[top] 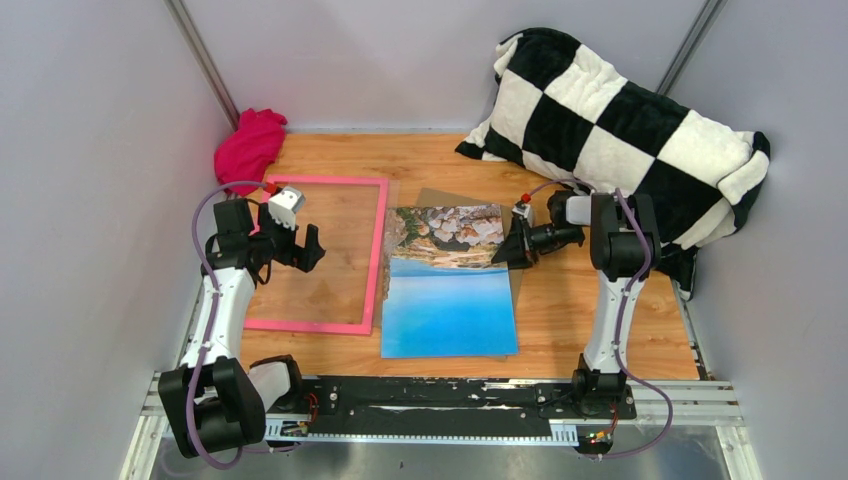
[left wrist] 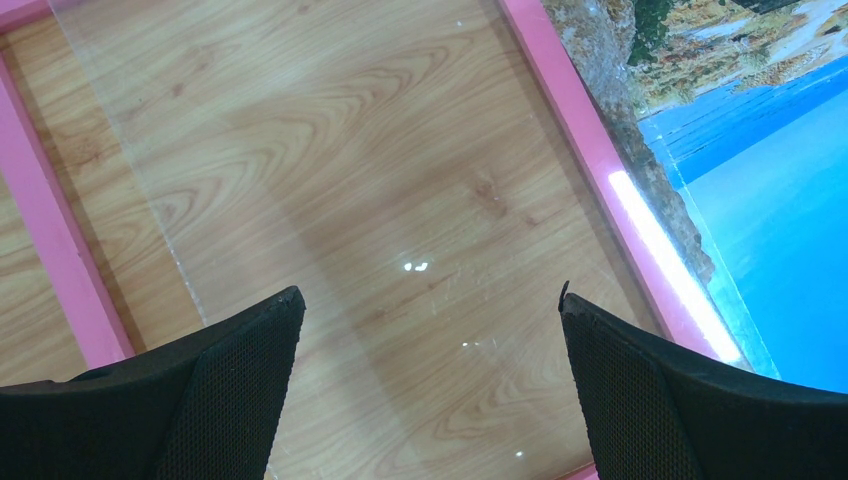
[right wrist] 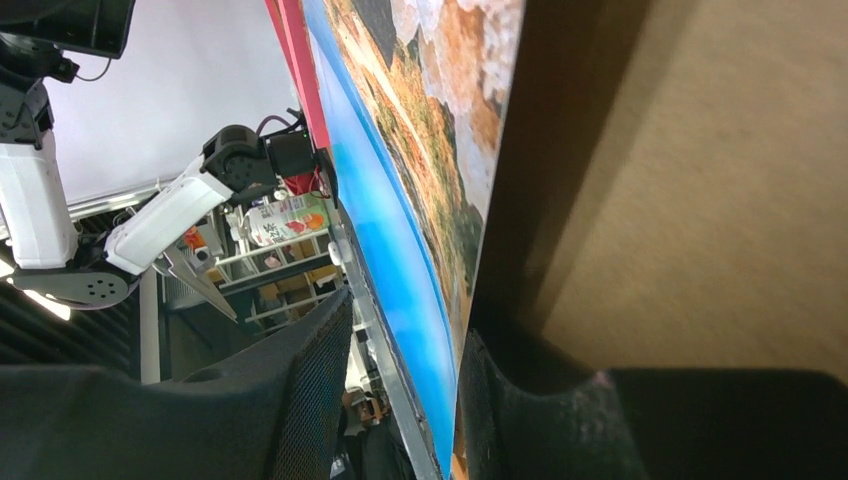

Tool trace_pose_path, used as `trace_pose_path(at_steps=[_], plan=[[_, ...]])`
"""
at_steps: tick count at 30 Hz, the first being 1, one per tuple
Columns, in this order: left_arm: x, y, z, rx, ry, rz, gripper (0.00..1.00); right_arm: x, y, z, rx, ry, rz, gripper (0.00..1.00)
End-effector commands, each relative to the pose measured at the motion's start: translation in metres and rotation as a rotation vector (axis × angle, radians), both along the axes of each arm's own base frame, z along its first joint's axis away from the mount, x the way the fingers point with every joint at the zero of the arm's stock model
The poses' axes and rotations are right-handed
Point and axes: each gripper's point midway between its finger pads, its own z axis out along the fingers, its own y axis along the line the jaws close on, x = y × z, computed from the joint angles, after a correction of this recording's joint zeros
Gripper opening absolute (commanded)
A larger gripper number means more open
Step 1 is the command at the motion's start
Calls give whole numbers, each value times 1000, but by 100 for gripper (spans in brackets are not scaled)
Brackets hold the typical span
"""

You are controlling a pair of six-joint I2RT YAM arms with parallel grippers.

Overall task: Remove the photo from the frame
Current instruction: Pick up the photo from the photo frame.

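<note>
The pink-bordered frame point(top: 375, 260) lies flat at the left, with wood showing through its clear pane point(left wrist: 350, 150). The photo point(top: 450, 305) of sea and rocks lies outside it, just to its right, with its far part lifted and curled. My right gripper point(top: 515, 250) is at the photo's far right edge. In the right wrist view the photo's edge point(right wrist: 400, 230) runs between the fingers of the right gripper point(right wrist: 405, 315). One finger is against the photo's underside and the other stands off with a gap. My left gripper point(left wrist: 430, 295) hangs open over the pane, holding nothing.
A brown cardboard sheet point(top: 440, 197) lies under the photo's far end and fills the right of the right wrist view point(right wrist: 700, 180). A black-and-white checkered pillow point(top: 610, 110) takes up the back right. A magenta cloth point(top: 250, 145) sits in the back left corner.
</note>
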Motion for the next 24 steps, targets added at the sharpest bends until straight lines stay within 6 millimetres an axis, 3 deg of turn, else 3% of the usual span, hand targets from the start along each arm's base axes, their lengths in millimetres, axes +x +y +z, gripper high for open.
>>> trace_pose_path(at_steps=[1, 8, 10, 15, 19, 24], plan=[[1, 3, 0, 10, -12, 6, 100, -4, 14, -5, 0, 23, 30, 43], [1, 3, 0, 12, -12, 7, 100, -5, 22, -7, -16, 20, 49, 39], [1, 4, 0, 12, -12, 7, 100, -5, 23, -6, -17, 18, 47, 32], [1, 4, 0, 12, -13, 7, 100, -5, 22, 2, -18, 9, 41, 1], [1, 4, 0, 13, -12, 9, 100, 0, 19, 16, -28, -12, 18, 0], [1, 4, 0, 16, -13, 9, 100, 5, 12, 48, -16, -31, -37, 0]])
